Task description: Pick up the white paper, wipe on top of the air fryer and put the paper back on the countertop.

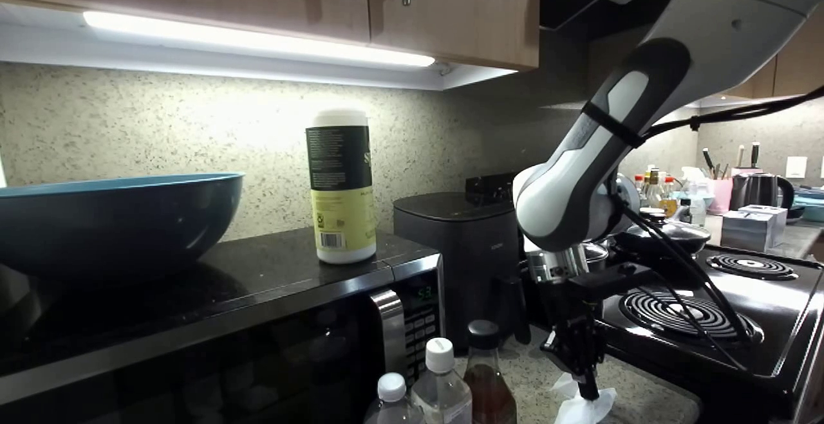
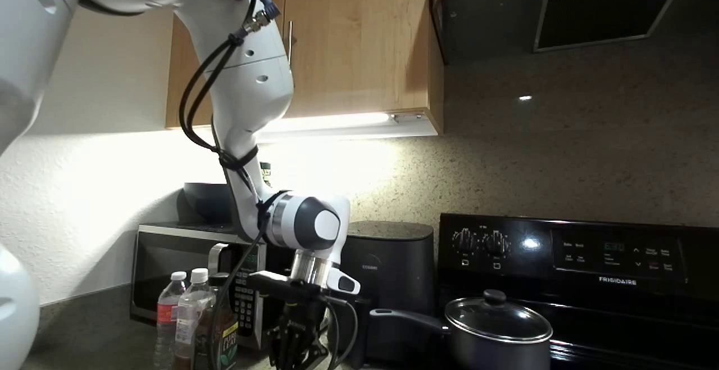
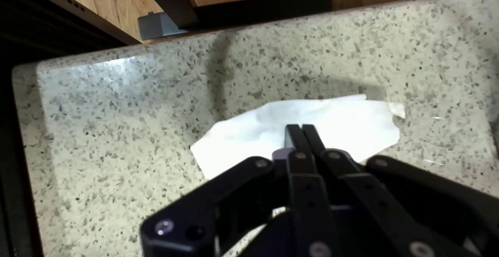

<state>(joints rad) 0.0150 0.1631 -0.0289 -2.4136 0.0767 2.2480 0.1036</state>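
Note:
The white paper (image 3: 354,126) is a crumpled sheet fanned out to both sides of the fingertips in the wrist view. In an exterior view the paper (image 1: 582,411) shows at the bottom edge. My gripper (image 3: 302,129) points down with its fingers closed together on the middle of the paper, low over the speckled countertop (image 3: 128,132). The gripper also shows in both exterior views (image 1: 587,390) (image 2: 295,353); the paper is out of view in the latter. The black air fryer (image 1: 450,263) stands behind the gripper, its flat top uncovered; it also shows beside the arm (image 2: 393,280).
A black microwave (image 1: 257,321) carries a blue bowl (image 1: 122,224) and a yellow-black canister (image 1: 341,186). Several bottles (image 1: 444,379) stand before it. The stove (image 1: 772,321) is on the air fryer's far side, with a lidded pot (image 2: 500,330), its handle toward the arm.

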